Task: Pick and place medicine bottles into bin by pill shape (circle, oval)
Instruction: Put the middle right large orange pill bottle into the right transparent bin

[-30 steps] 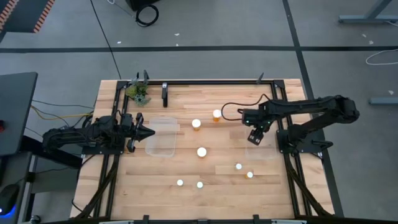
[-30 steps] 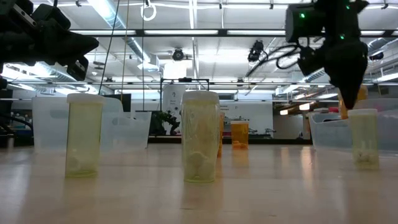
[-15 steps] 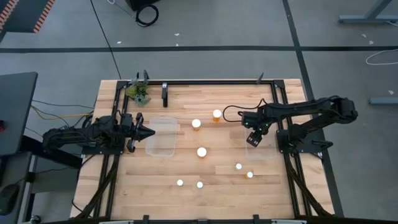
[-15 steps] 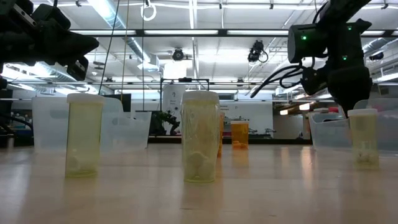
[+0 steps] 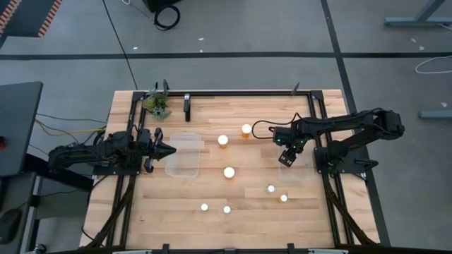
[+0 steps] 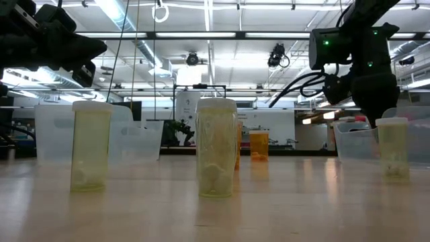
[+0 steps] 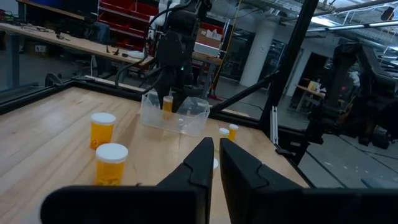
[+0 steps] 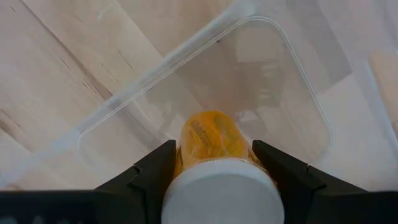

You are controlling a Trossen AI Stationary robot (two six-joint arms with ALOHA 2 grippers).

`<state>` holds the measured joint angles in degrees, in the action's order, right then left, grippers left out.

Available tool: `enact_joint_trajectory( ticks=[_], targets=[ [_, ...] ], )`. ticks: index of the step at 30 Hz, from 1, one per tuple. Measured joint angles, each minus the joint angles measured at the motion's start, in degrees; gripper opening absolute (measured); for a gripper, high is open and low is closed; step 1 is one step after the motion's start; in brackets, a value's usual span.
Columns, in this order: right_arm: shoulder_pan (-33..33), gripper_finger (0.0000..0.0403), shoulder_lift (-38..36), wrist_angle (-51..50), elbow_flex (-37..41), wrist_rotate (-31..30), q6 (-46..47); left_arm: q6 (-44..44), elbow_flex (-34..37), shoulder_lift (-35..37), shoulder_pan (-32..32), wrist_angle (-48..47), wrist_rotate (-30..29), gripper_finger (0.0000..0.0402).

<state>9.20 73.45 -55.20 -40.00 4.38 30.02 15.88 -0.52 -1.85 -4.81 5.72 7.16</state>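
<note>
Amber bottle [image 8: 214,149] clamped in right end effector [image 8: 217,163] above clear bin [image 8: 298,81]. Early release near rim: bottle may be tipped onto table [image 5: 212,113]. Left end effector [image 7: 214,163] shut, empty, parked.

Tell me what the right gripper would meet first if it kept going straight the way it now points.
Probably the floor of the clear bin. The right gripper, holding an amber bottle, points down into it with nothing else visible in between, though the depth to the bin floor is hard to judge.
</note>
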Motion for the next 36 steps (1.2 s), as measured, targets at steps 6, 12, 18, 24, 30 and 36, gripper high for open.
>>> enact_joint_trajectory(
  ticks=[6,12,18,24,30,36],
  targets=[
    [0.0,0.0212,0.1,0.1,0.1,0.0,0.2,0.0,0.0,0.0,0.0,0.0,0.0,0.0026],
    [0.0,0.0212,0.1,0.1,0.1,0.0,0.2,0.0,0.0,0.0,0.0,-0.1,0.0,0.0030],
    [0.0,0.0212,0.1,0.1,0.1,0.0,0.2,0.0,0.0,0.0,0.0,0.0,0.0,0.0036],
    [0.0,0.0212,0.1,0.1,0.1,0.2,0.0,0.0,0.0,0.0,0.0,0.0,0.0,0.0029],
    [0.0,0.0212,0.1,0.1,0.1,0.2,-0.2,0.0,0.0,0.0,0.0,0.0,0.0,0.0027],
    [0.0,0.0212,0.1,0.1,0.1,0.2,-1.3,0.0,0.0,0.0,0.0,0.0,0.0,0.0035]
  ],
)
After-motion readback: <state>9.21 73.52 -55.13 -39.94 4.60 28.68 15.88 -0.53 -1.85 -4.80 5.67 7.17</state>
